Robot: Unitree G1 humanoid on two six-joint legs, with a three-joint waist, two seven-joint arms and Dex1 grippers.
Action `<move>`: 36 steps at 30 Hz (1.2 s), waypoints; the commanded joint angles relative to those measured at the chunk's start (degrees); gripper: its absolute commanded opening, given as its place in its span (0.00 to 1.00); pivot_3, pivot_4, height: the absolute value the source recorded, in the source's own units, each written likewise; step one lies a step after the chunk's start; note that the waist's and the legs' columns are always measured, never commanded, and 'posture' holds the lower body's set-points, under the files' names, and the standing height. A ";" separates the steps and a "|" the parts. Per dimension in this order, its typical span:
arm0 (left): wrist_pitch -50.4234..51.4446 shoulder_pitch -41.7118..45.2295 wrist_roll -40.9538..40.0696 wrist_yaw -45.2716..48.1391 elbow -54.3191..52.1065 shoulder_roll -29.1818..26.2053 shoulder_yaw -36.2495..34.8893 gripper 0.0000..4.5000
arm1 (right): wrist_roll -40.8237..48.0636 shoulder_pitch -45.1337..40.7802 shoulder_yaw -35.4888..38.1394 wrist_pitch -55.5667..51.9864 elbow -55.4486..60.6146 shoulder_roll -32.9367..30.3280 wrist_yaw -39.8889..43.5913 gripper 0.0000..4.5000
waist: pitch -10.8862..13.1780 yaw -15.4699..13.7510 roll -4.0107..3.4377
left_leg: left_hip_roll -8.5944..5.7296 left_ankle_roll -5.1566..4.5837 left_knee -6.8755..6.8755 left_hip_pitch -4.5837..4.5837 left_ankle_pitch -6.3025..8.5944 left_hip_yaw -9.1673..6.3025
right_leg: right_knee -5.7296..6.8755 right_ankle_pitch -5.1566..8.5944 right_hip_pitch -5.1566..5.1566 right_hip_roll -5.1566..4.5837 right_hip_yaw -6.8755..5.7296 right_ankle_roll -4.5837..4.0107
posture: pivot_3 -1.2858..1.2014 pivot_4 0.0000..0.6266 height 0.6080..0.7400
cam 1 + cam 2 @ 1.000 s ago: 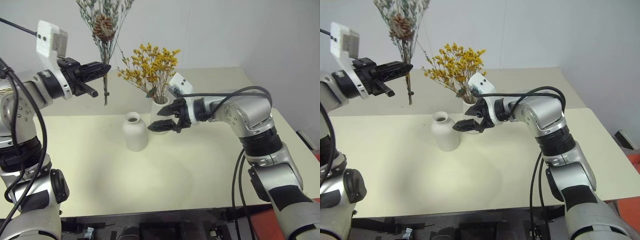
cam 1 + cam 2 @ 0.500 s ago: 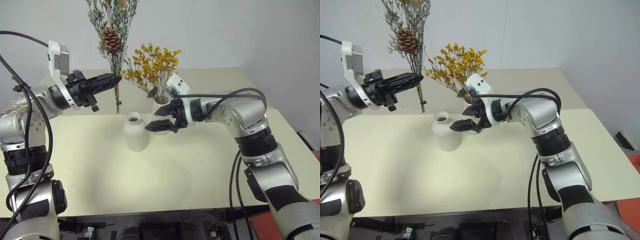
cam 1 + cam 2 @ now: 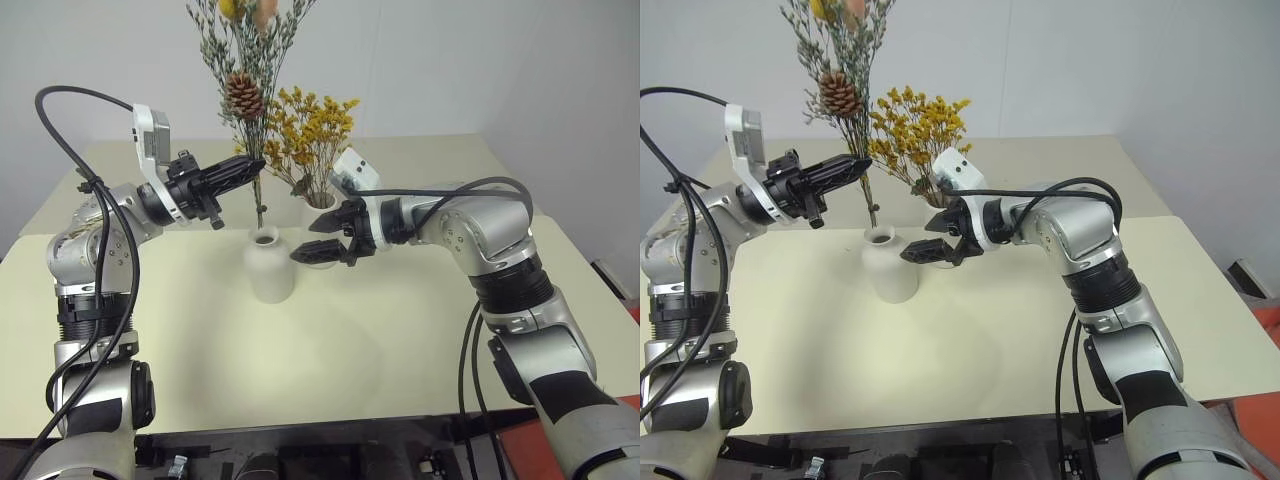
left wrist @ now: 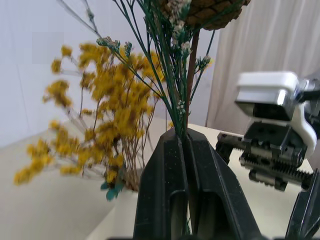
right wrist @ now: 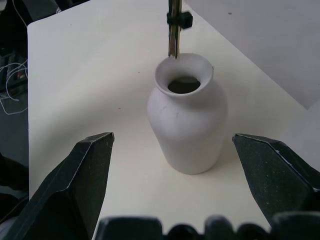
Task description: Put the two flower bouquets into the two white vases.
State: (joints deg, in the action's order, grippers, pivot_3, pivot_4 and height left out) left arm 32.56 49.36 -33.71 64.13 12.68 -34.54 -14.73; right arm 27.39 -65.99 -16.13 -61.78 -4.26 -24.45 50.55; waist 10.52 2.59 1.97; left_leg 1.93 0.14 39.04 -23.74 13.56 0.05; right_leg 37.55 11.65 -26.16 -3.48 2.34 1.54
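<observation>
We see a cream table (image 3: 400,330) filling frame center under a plain white wall (image 3: 480,60). Left gripper (image 3: 255,167) clamped on greenish bouquet (image 3: 243,75), upper center, above bottle vase (image 3: 270,264). Right gripper (image 3: 322,238) spread wide, empty. Yellow bouquet (image 3: 308,135) stands in cylinder vase (image 3: 318,212).

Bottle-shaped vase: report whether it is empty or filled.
Empty. The bottle-shaped vase shows a dark, bare mouth; the greenish bouquet stem tips hang just above its rim.

Worktop: a pale cream table (image 3: 330,340) in front of me, plain and matte, its far edge close to the wall.
Wall: smooth off-white wall (image 3: 480,60) behind the table.
Right of table: a red object (image 3: 628,318) by the right edge, low down.
Light: soft, even, faint shadows on the worktop.
</observation>
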 commanded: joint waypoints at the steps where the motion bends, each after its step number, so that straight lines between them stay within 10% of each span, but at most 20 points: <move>1: -2.95 -0.26 0.22 1.26 0.86 -0.27 0.66 0.00 | 0.03 -0.51 2.24 1.11 0.92 0.12 -0.06 1.00 | 0.00 -0.03 0.00 | 0.00 0.00 0.00 0.00 0.00 0.00 | -0.01 0.00 0.00 0.00 0.00 0.00 | 0.52 0.24 1.00; 31: -8.12 -5.87 1.16 0.42 2.90 2.06 2.60 0.00 | -1.11 0.11 2.64 1.21 0.55 0.85 -0.68 1.00 | 0.00 -0.04 0.00 | 0.00 0.00 -0.01 -0.01 0.00 0.00 | -0.04 0.00 0.00 0.00 -0.01 0.00 | 0.52 0.24 1.00; 36: -6.53 -6.18 0.93 0.83 2.35 1.45 2.95 0.30 | -1.17 0.17 2.76 1.17 0.57 0.88 -0.58 1.00 | 0.00 -0.05 0.00 | 0.00 0.00 -0.01 -0.01 0.00 -0.01 | -0.03 0.00 0.00 0.00 -0.02 0.00 | 0.52 0.24 1.00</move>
State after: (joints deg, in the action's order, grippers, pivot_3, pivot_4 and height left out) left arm 25.94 42.79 -31.68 64.64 17.38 -32.33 -11.43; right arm 26.04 -65.67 -15.17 -61.78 -4.61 -23.67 49.91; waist 10.52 2.54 1.97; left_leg 1.93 0.14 39.03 -23.74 13.56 0.04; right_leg 37.51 11.65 -26.16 -3.48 2.33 1.54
